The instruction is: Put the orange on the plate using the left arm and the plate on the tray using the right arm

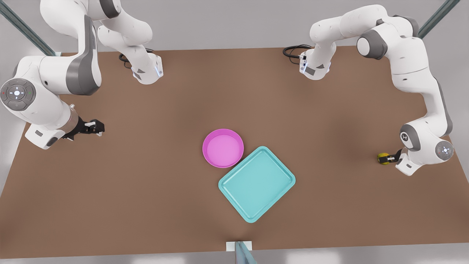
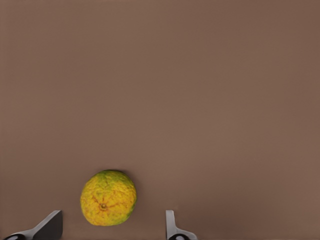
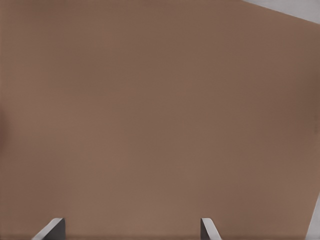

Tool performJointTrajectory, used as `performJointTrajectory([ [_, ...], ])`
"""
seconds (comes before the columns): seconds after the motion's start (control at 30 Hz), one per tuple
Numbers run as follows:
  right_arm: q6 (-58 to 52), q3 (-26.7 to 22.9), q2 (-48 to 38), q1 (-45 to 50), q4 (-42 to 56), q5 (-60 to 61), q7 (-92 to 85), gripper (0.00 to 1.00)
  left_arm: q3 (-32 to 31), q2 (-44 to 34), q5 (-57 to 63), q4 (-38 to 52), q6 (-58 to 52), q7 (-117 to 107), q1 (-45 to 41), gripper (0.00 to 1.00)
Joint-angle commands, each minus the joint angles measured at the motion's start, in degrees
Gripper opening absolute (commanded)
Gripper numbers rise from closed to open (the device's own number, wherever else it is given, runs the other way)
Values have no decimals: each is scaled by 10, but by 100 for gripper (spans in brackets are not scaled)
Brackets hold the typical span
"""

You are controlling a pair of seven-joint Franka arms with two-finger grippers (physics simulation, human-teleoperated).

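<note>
At the front view's right, the left gripper (image 2: 112,227) spreads its fingers around the orange (image 2: 108,198) on the counter (image 1: 146,183), lined up for gripping; the right gripper (image 1: 96,127) waits, fingers spread.

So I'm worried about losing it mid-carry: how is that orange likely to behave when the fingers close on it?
The orange is round, so it would probably roll if a finger nudges it off-centre. Its skin looks dimpled, likely giving fair grip. It sits on the table between the open fingers of the left gripper, nearer one, so that one may touch first and push it.
</note>
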Motion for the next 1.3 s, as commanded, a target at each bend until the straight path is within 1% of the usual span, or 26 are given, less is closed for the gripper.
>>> performJointTrajectory([
  [0.0, 0, 0, -1, 0, 0, 0, -11, 100, 1, 1, 0, -14, 63, 116, 0, 100],
  [0.13, 0, 0, -1, 0, 0, 0, -10, 100, 2, 20, 0, -17, 66, 116, 2, 100],
  [0.27, 0, 0, -1, 0, 0, -1, -12, 100, 3, 41, 0, -17, 104, 116, 15, 100],
  [0.6, 0, 1, -1, 4, 0, -2, -11, 100, 3, 45, -4, -33, 96, 113, 14, 100],
  [0.8, 0, 1, -1, 2, 0, -2, -14, 100, 3, 50, -5, -32, 99, 111, 15, 90],
  [0.87, 0, 1, -1, 3, 0, -2, -13, 100, 3, 50, -5, -32, 99, 111, 15, 74],
  [0.9, 0, 1, -1, 2, 0, -2, -14, 100, 3, 50, -5, -32, 99, 111, 15, 70],
  [0.97, 0, 1, -1, 1, 0, -3, -14, 100, 3, 50, -5, -32, 99, 110, 15, 64],
  [1.03, -1, 1, -1, 2, 0, -3, -14, 100, 3, 48, -5, -32, 99, 109, 14, 64],
  [1.13, -1, 1, -1, 2, 0, -3, -14, 100, 3, 31, -5, -32, 63, 51, 0, 64],
  [1.2, -1, 1, -1, 2, 0, -3, -14, 100, 3, -13, -7, -33, 8, 11, -53, 65],
  [1.23, 0, 1, -1, 2, 0, -2, -14, 100, -6, -37, -7, -32, -31, -54, -96, 65],
  [1.27, 0, 1, -1, 2, 0, -3, -14, 100, -6, -45, -8, -27, -46, -106, -153, 65],
])
